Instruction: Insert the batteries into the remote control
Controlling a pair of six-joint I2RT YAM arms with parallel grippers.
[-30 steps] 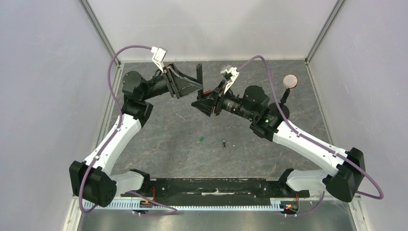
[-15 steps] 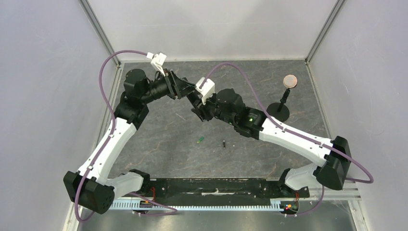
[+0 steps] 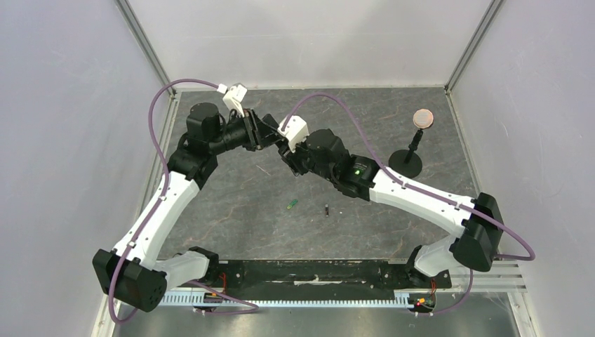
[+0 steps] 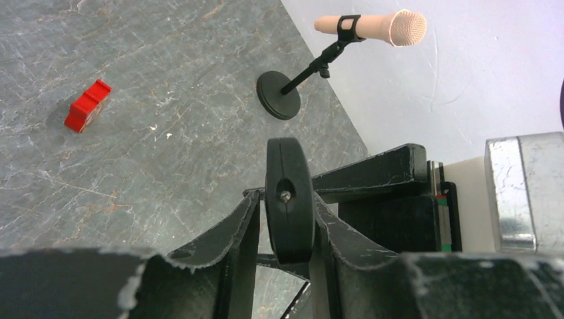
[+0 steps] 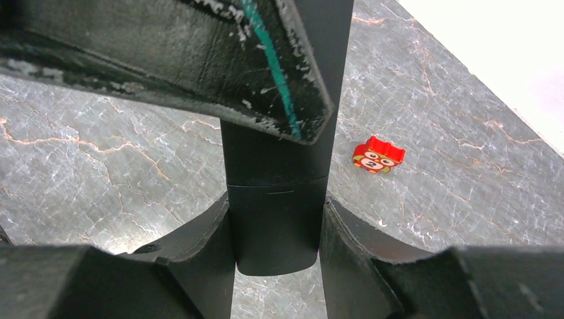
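Observation:
The remote control, a slim black bar, is held above the table between both grippers. My right gripper is shut on its narrow edges near one end. In the left wrist view the remote control shows end-on, and my left gripper presses it from both sides. In the top view the left gripper and right gripper meet at the back middle and hide the remote. The green battery and the dark battery lie on the table nearer the front, away from both grippers.
A small red-and-white box lies on the grey stone table, also seen as the red box beyond the remote. A black round-based stand with a tan microphone is at the back right. White walls enclose the table.
The right arm swung left with the remote toward the left gripper. The left gripper's fingers closed onto the remote's other end. The batteries have not moved.

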